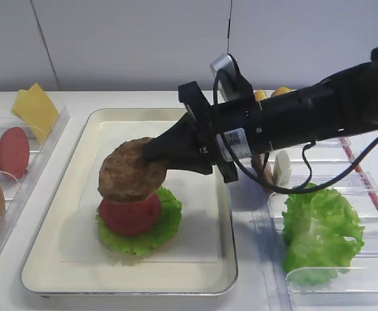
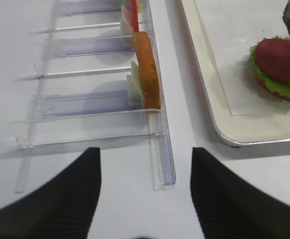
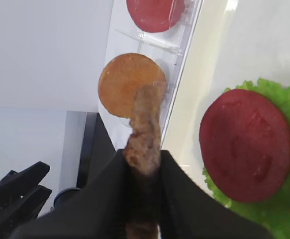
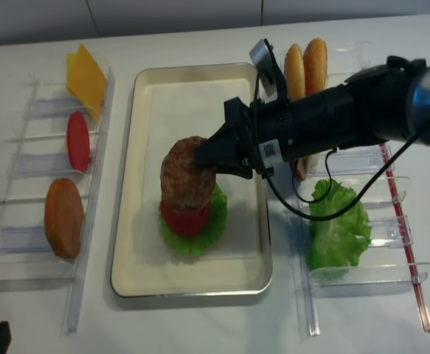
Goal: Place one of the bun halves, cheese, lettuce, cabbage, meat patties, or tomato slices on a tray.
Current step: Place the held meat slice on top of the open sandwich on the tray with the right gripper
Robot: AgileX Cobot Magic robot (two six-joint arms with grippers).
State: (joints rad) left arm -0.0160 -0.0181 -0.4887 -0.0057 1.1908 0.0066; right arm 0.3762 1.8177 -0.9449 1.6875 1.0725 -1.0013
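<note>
The right gripper [image 1: 151, 150] pinches the meat patty [image 1: 128, 171] by its edge, tilted above the tomato slice [image 1: 130, 214]. Released now, it may slide off. The left gripper [image 2: 144, 199] seems open and empty.

patty [image 1: 129, 172] above tomato slice [image 1: 129, 215] on lettuce [image 1: 141, 236] (all in the tray [image 1: 78, 152]).

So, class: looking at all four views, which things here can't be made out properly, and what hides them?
- What lies under the lettuce: mostly covered by leaf and tomato slice, only a bit of bottom bun shows in the left wrist view.
- Right gripper fingertips: blurred on both sides of the meat patty, wrist view.
- Left gripper: cut off by the bottom edge, left wrist view.
</note>
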